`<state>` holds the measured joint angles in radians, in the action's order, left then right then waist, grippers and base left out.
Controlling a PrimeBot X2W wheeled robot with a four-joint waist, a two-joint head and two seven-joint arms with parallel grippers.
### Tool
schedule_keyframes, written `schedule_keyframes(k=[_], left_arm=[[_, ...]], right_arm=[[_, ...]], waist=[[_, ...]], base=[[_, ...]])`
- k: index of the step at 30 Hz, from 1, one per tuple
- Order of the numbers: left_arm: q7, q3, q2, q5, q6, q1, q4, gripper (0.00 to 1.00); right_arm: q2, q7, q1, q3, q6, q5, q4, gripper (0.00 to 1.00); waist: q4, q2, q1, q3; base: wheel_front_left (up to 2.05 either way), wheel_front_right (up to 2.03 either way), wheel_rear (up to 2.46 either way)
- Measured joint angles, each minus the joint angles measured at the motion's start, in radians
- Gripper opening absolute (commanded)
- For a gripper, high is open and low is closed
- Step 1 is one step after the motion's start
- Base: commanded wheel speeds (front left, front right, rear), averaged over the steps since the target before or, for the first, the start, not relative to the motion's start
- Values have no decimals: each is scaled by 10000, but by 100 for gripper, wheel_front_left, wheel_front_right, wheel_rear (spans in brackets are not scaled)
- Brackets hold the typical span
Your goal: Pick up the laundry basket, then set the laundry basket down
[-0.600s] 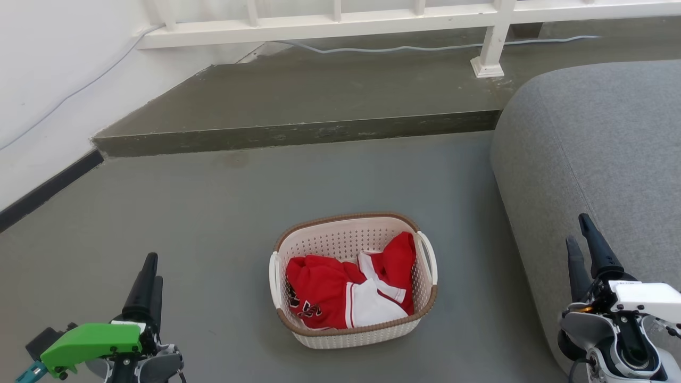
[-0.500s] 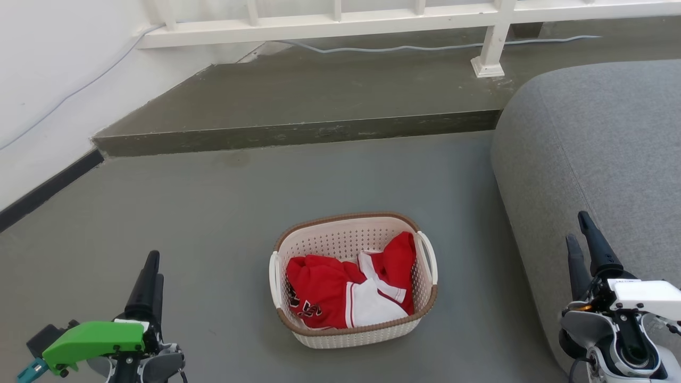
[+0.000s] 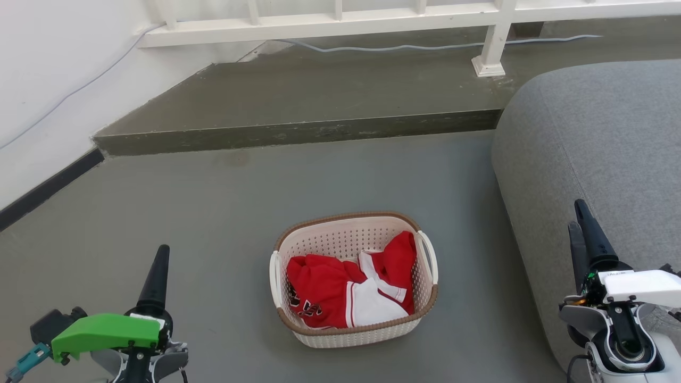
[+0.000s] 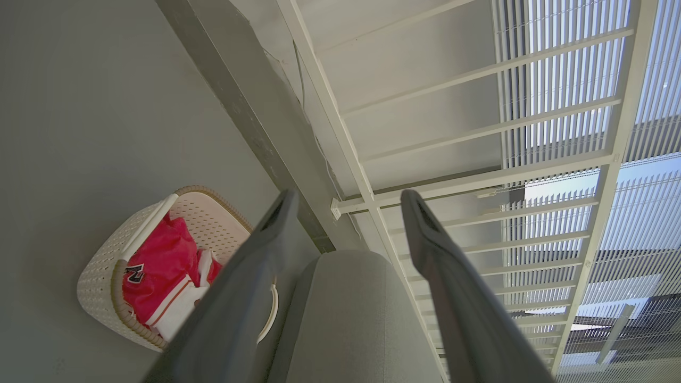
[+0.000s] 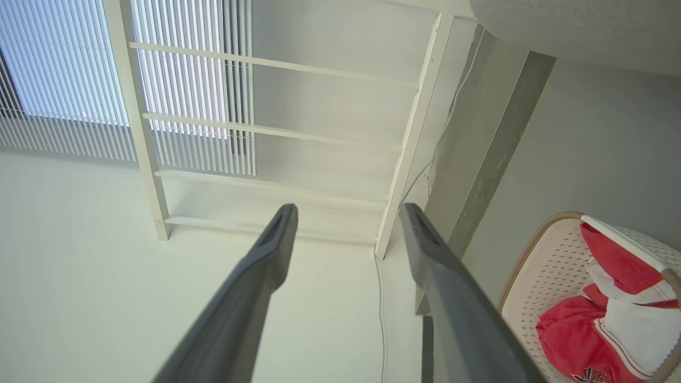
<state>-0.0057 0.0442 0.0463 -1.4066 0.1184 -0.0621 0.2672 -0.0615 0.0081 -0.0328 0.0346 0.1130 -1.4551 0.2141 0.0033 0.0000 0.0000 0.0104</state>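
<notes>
The laundry basket (image 3: 346, 217) stands on the grey floor in the middle of the head view, cream-white and perforated with a brown rim and white side handles. Red-and-white clothing (image 3: 346, 292) lies inside it. My left gripper (image 3: 161, 252) hovers to the basket's left, apart from it, and my right gripper (image 3: 575, 215) hovers to its right, over the sofa's edge. Both are open and empty. In the left wrist view the left gripper (image 4: 348, 194) stands spread, with the basket (image 4: 101, 266) at lower left. The right gripper (image 5: 348, 207) in its own wrist view is also spread, with the basket (image 5: 537, 260) at lower right.
A grey upholstered sofa (image 3: 596, 149) borders the basket's right side. Behind it is a raised concrete step (image 3: 298, 133) with a white railing (image 3: 330, 26) and a cable on it. A white wall (image 3: 48, 80) with a dark skirting runs along the left.
The left gripper has shifted a little to the right and turned. The right gripper has moved slightly up the view. The basket has stayed in place.
</notes>
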Motion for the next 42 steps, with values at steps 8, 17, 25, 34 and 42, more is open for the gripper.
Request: schedule_keyframes(k=[8, 17, 25, 34, 42], left_arm=[[-238, 159, 27, 1139, 0, -60, -209, 100], [-531, 431, 79, 2679, 2, -207, -399, 100], [-765, 625, 213, 4320, 2, -207, -439, 100], [-1028, 909, 217, 5839, -46, -221, -585, 100], [-1317, 1122, 138, 6970, -130, -263, -727, 100]], right_arm=[[-366, -336, -8, -462, 2, 947, -94, 100], [-721, -621, -54, -957, 6, 2173, -92, 100], [-1053, -928, -218, -1396, 10, 3567, -67, 100], [-1216, -1150, -331, -1647, 6, 5018, -27, 100], [-1212, -1436, -409, -1843, 2, 6000, -36, 100]], waist=[[5, 0, 0, 7], [11, 0, 0, 13], [14, 0, 0, 20], [8, 0, 0, 30], [7, 0, 0, 52]], base=[[0, 0, 0], [0, 0, 0], [0, 0, 0], [0, 0, 0], [0, 0, 0]])
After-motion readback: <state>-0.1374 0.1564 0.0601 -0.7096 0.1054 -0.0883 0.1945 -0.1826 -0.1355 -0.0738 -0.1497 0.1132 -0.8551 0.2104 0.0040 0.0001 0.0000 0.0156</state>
